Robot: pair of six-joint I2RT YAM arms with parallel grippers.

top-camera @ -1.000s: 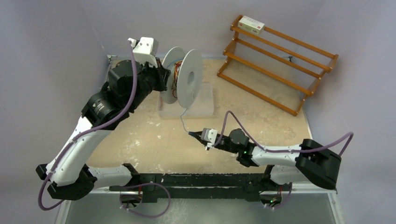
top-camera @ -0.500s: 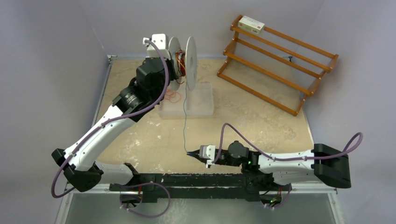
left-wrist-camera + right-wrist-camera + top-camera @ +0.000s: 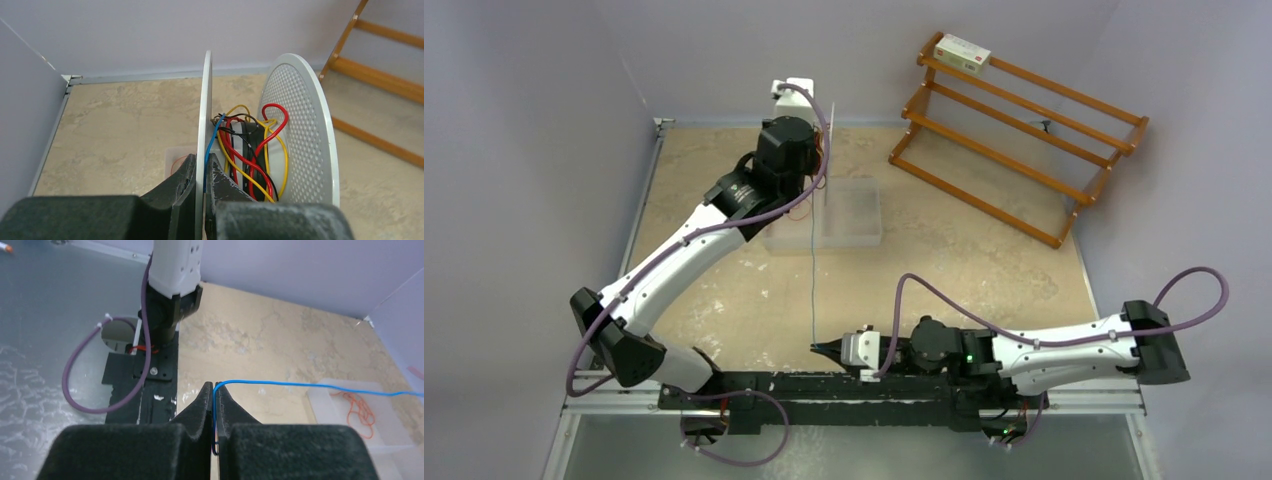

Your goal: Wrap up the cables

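A white spool is held edge-on (image 3: 831,150) in the air above a clear bin (image 3: 854,215) at the back. My left gripper (image 3: 201,161) is shut on the rim of the spool's plain disc (image 3: 207,100); the perforated disc (image 3: 300,130) is to its right. Red, yellow, black and blue wires sit on the hub between them. The blue cable (image 3: 812,280) runs taut and straight from the spool to my right gripper (image 3: 816,348), near the front edge. The right gripper (image 3: 214,388) is shut on the blue cable's end (image 3: 280,384). A curly red-orange cable (image 3: 361,410) lies in the clear bin.
A wooden rack (image 3: 1014,130) stands at the back right with a small box (image 3: 962,50) on its top shelf. The black mounting rail (image 3: 844,385) runs along the near edge. Walls close in the left, back and right sides.
The left arm has swung right and turned the spool until it is edge-on. The right gripper has drawn back toward the near edge, pulling the blue cable straight.
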